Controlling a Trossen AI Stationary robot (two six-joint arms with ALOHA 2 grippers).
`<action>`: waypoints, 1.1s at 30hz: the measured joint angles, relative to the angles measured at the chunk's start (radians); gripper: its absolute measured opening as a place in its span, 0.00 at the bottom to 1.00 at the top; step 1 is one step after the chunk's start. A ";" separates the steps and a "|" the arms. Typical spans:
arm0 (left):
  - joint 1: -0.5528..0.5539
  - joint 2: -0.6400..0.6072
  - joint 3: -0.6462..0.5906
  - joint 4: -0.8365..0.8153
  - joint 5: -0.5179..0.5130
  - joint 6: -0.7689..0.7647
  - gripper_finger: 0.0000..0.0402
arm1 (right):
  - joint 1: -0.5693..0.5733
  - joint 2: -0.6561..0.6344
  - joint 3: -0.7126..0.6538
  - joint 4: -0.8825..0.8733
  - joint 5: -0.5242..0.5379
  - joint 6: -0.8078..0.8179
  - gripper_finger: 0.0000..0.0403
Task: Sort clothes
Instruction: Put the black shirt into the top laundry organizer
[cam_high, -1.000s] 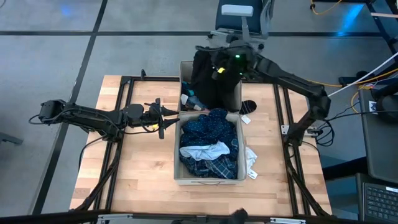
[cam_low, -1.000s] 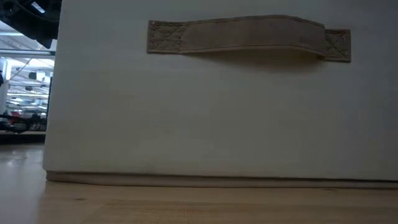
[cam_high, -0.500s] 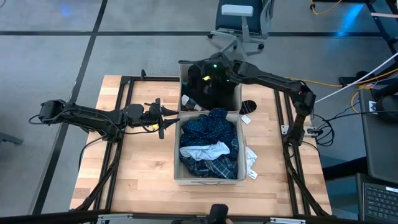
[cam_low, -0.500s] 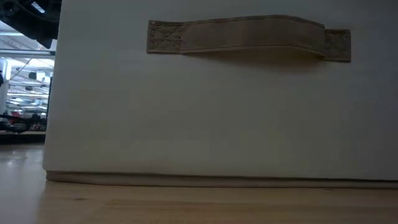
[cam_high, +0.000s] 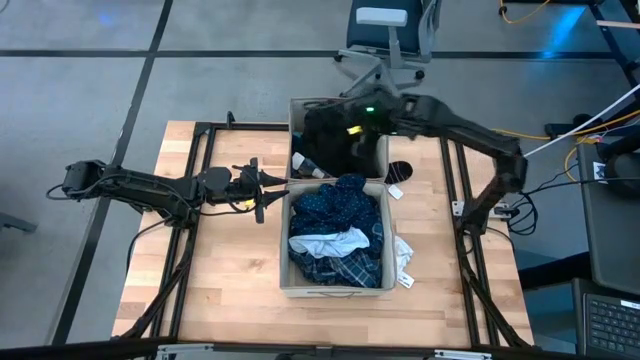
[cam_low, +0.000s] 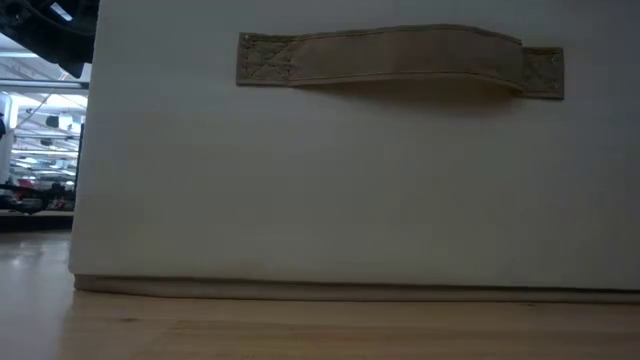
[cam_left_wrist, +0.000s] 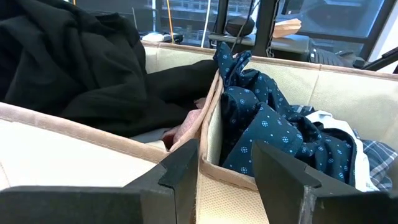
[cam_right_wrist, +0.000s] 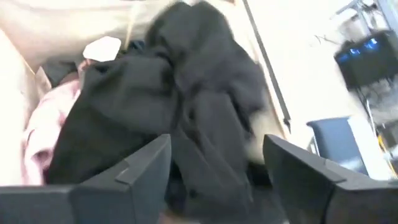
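while the right claw (cam_high: 352, 112) hovers over the far bin (cam_high: 296, 108) with its fingers spread and nothing between them, the black garment (cam_high: 335, 140) lies heaped in that bin, piled high over a pink shirt (cam_right_wrist: 46, 127). the risk is that the heap slumps: part of the black fabric looks draped at the bin's far and right rim, and it could slide out onto the worktop (cam_high: 220, 260) if the arm brushes it on leaving. a dark sock (cam_high: 399, 171) lies on the worktop just right of the bins, easy to overlook. the near bin (cam_high: 335, 290) holds the navy dotted garment (cam_high: 340, 205), a white top (cam_high: 325, 242) and the plaid shirt (cam_high: 335, 268), with white cloth lying on the worktop beside its right wall. the left claw (cam_high: 262, 190), half-parted and empty, waits at the seam between the bins, where a forward push could shove them.
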 joint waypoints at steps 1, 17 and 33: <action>0.000 0.000 0.000 0.000 0.000 -0.001 0.35 | 0.000 -0.025 0.000 -0.025 0.008 0.016 0.64; 0.000 0.000 0.000 -0.004 0.000 -0.006 0.35 | -0.446 -0.374 -0.729 0.464 -0.097 0.036 0.63; 0.000 0.001 0.000 0.000 0.000 -0.006 0.35 | -0.487 -0.363 -0.998 0.991 -0.208 -0.086 0.61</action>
